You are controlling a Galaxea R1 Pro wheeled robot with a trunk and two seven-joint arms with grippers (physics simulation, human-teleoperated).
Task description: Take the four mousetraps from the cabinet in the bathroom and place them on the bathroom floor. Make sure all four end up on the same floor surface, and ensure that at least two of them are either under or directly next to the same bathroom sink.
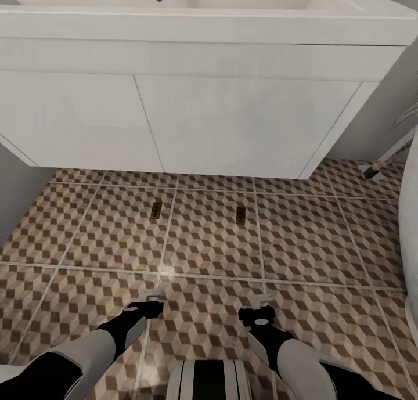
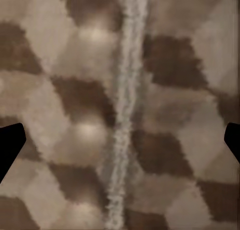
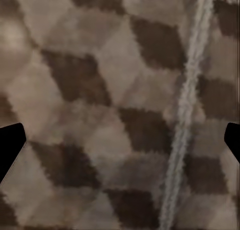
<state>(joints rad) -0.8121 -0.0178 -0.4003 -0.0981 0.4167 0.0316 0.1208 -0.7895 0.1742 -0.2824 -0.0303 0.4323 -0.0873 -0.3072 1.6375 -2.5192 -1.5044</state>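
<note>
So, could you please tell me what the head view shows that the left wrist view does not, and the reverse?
Head view alone: the white vanity under the sink, two mousetraps lying on the tiles in front of it, and both arms with the left gripper and right gripper seen from above. Left wrist view alone: a close look at one grout line between dark fingertips spread wide apart. Shared: the cube-patterned bathroom floor.

My right gripper [image 3: 120,140] over bathroom floor [image 3: 100,64], close view, blurred. My two dark fingertips [image 3: 9,147] at opposite frame edges, spread wide, nothing between them. Cube pattern under me: dark brown, beige, cream diamonds. One pale grout line [image 3: 185,115] runs across tile, slightly slanted, nearer one fingertip than other. Second grout line meets it at frame corner.
</note>
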